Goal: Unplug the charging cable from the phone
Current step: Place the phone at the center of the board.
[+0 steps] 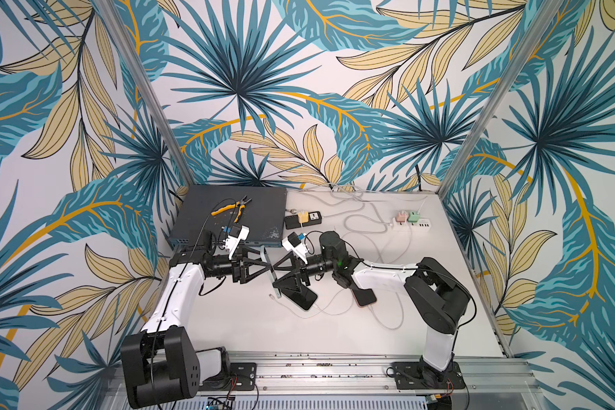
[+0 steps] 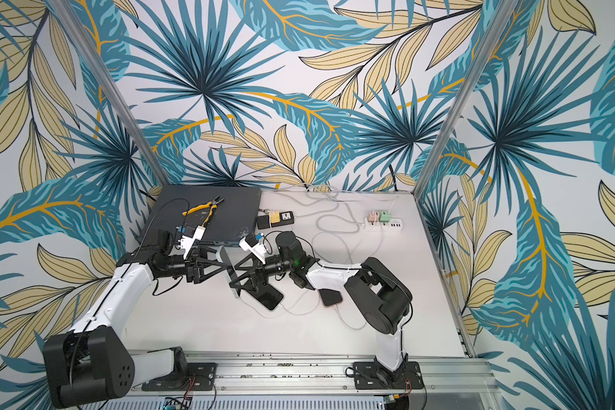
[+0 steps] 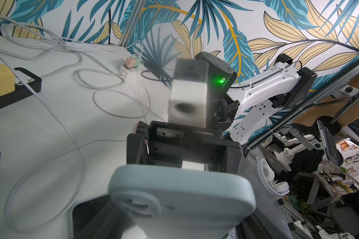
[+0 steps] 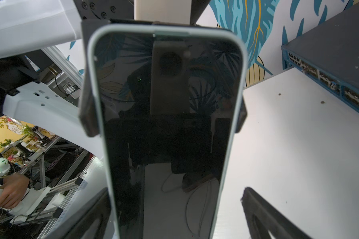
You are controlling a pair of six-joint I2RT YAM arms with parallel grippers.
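Phone being pinched upright by left pincer, likely braced against pull; right pincer being held spread facing it; cable plug being left loose on surface.

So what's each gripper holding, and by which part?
Left gripper holds the blue-cased phone by its two long edges. Right gripper is open, holding nothing.

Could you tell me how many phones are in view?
3: a blue phone in the left gripper, a black phone lying below it, a pink phone under the right arm. Arms might hide more.
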